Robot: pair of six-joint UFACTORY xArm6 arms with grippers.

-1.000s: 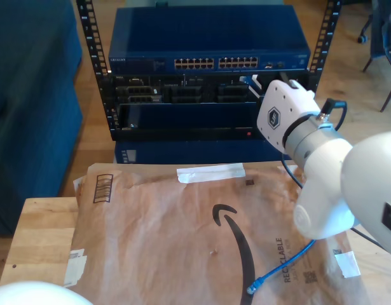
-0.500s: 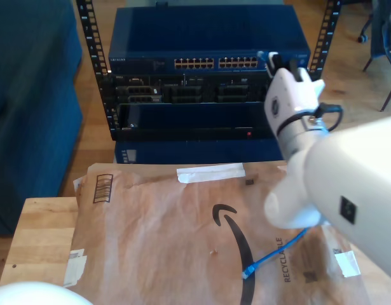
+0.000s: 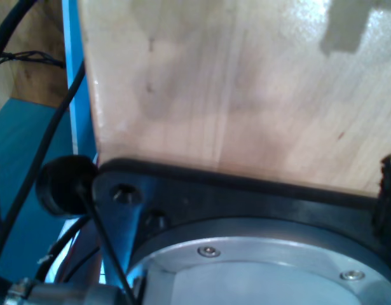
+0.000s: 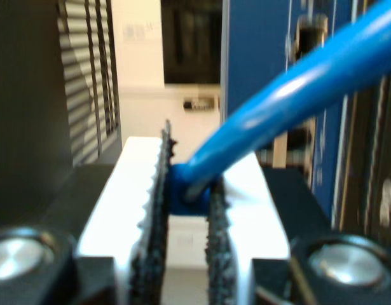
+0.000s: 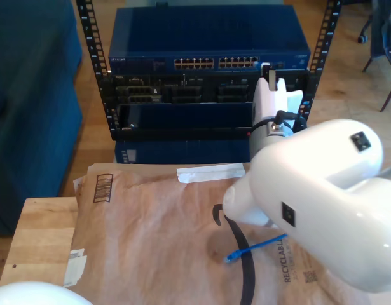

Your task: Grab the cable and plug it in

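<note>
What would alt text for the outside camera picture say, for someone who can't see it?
A large white robot arm reaches from the exterior view's right toward a blue network switch in a rack, its gripper near the port row. In front of it, the loose end of a thin blue cable lies on a brown paper mailer covering a wooden table.

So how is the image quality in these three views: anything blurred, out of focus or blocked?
Second wrist view: the cable runs close to the lens and is soft, and the rack behind is blurred; my second gripper is sharper. First wrist view: soft throughout, with pale glare on the wooden table. Exterior view: fairly sharp and evenly lit, but the white arm blocks much of its right side.
</note>
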